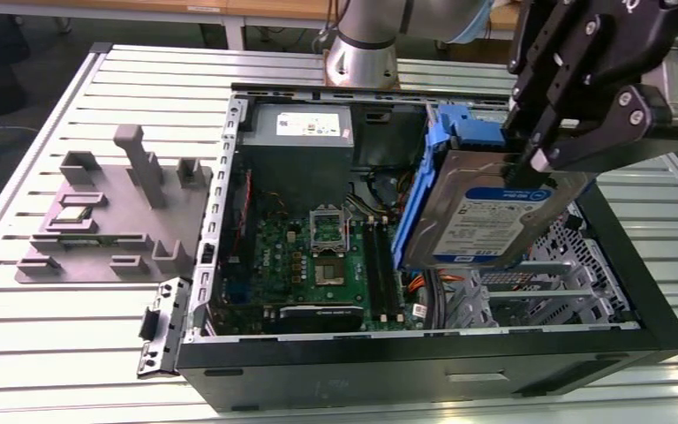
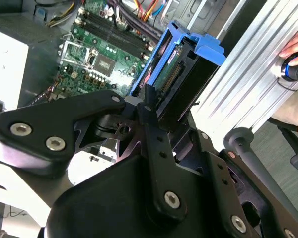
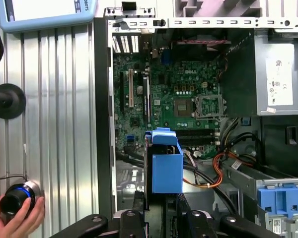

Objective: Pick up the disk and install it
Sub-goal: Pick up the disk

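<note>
We see the pincer [image 1: 528, 170] clenched on the upper end of the disk [image 1: 490, 216]. The disk hangs tilted just below it, lifted inside the open computer case [image 1: 433, 358], above the case's metal cage [image 1: 533, 291] and beside its green circuit board [image 1: 310, 256]. The case sits on the desk [image 1: 68, 340].

The pincer [image 1: 525, 166] hangs angled downward, seemingly clamped tight.

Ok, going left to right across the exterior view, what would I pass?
Grey plastic fixture block → green circuit board → silver hard drive in a blue plastic frame.
</note>
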